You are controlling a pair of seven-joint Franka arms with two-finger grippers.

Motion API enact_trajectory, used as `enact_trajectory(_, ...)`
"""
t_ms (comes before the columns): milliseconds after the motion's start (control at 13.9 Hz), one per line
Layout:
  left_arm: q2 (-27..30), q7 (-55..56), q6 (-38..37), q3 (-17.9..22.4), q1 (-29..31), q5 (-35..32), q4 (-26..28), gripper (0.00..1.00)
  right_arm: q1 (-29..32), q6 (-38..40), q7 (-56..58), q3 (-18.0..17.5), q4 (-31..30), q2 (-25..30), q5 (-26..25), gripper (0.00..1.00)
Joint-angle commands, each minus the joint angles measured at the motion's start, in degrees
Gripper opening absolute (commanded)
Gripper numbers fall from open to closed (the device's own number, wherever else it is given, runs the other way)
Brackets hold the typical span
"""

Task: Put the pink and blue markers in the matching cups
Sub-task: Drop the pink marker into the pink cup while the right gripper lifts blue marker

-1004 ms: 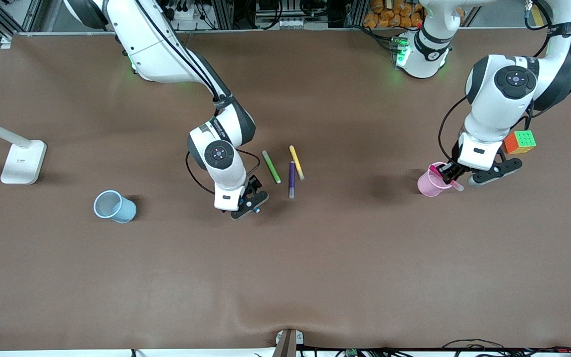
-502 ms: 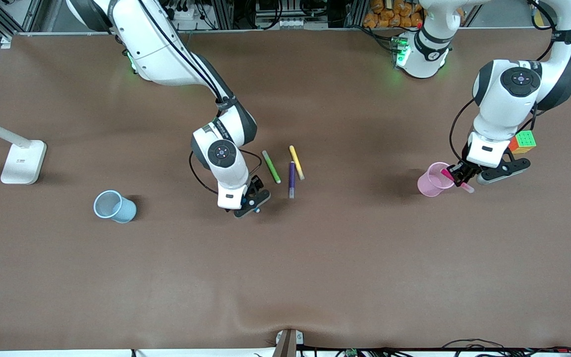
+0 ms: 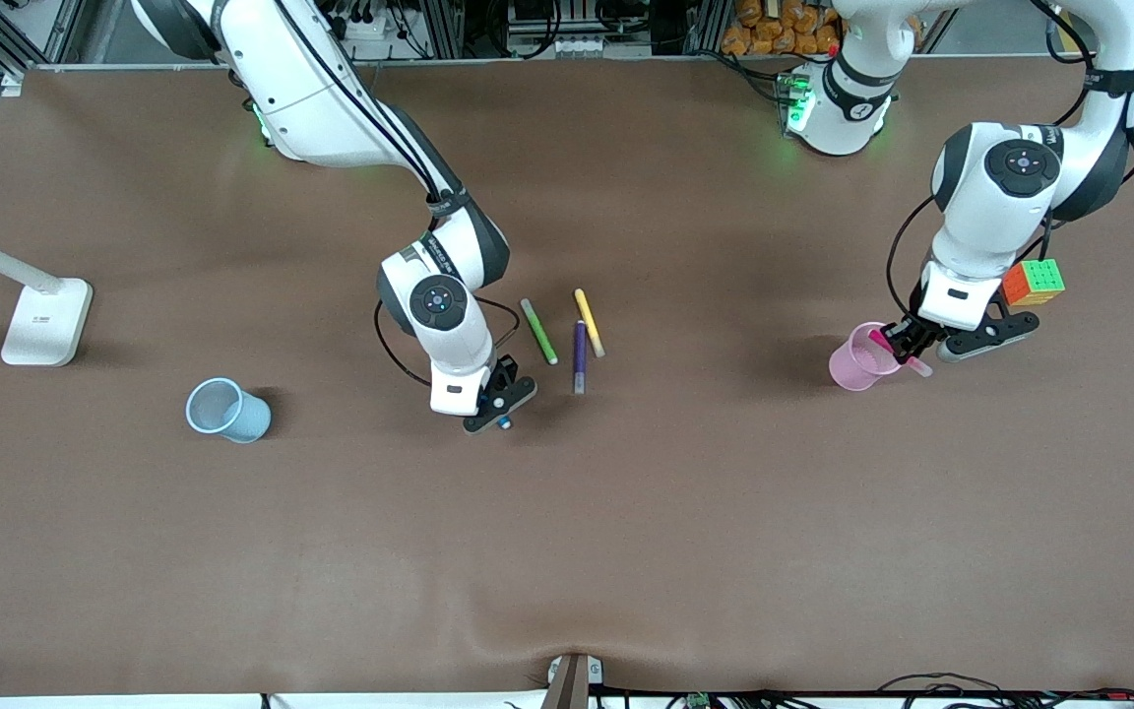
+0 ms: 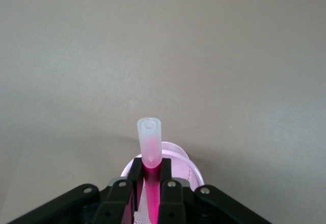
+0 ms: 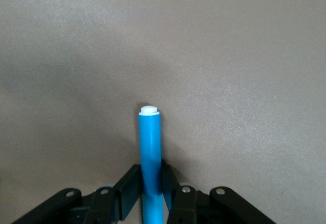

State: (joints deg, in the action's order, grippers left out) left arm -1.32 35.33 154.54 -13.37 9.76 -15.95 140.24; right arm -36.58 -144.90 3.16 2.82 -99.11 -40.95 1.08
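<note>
My left gripper (image 3: 900, 347) is shut on the pink marker (image 3: 897, 352), tilted over the rim of the pale pink cup (image 3: 857, 358). In the left wrist view the pink marker (image 4: 151, 147) stands between the shut fingers (image 4: 168, 180), its clear cap up, with the pink cup (image 4: 175, 155) beneath. My right gripper (image 3: 498, 409) is shut on the blue marker (image 3: 505, 423) just above the bare table near the loose pens. In the right wrist view the blue marker (image 5: 151, 158) is clamped upright between the fingers (image 5: 128, 188). The light blue cup (image 3: 225, 410) stands toward the right arm's end.
A green pen (image 3: 538, 332), a dark purple pen (image 3: 579, 356) and a yellow pen (image 3: 589, 322) lie beside my right gripper. A Rubik's cube (image 3: 1032, 282) sits near my left arm. A white lamp base (image 3: 45, 321) stands at the right arm's end.
My left gripper stayed by the pink cup, shifting a little and coming lower over its rim with the pink marker. My right gripper has barely moved, but has now closed on the blue marker.
</note>
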Motion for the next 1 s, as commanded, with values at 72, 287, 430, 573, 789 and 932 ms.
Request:
enact_trajectory(72,-1.4,0.1,1.4,-0.5,0.7,-1.2,0.3,0.00,-0.4,5.1,1.1,0.3,1.4,0.2,0.0,0.00)
enact_trajectory(287,-2.2,0.6,1.3,-0.5,0.7,-1.2,0.0,1.00,-0.1,18.7,1.8,0.3,6.9,1.2,-0.8,0.00)
enact_trajectory(430,-1.5,0.5,0.8,-0.5,0.8,-1.2,-0.6,1.00,0.3,23.8,2.0,0.6,8.4,1.7,-1.1,0.00)
enact_trajectory(573,-1.1,0.5,-2.2,-0.7,0.7,-1.2,-2.9,1.00,0.7,26.8,4.6,0.8,8.7,2.7,-1.3,0.00)
enact_trajectory(789,-1.0,0.4,-12.4,-1.8,0.3,-0.5,-8.5,1.00,1.9,29.0,7.6,1.5,8.7,4.3,-2.9,0.00)
enact_trajectory(932,0.2,0.4,-14.7,-2.8,0.3,0.0,-10.2,1.00,2.6,33.6,9.5,2.0,8.9,6.0,-5.7,0.00)
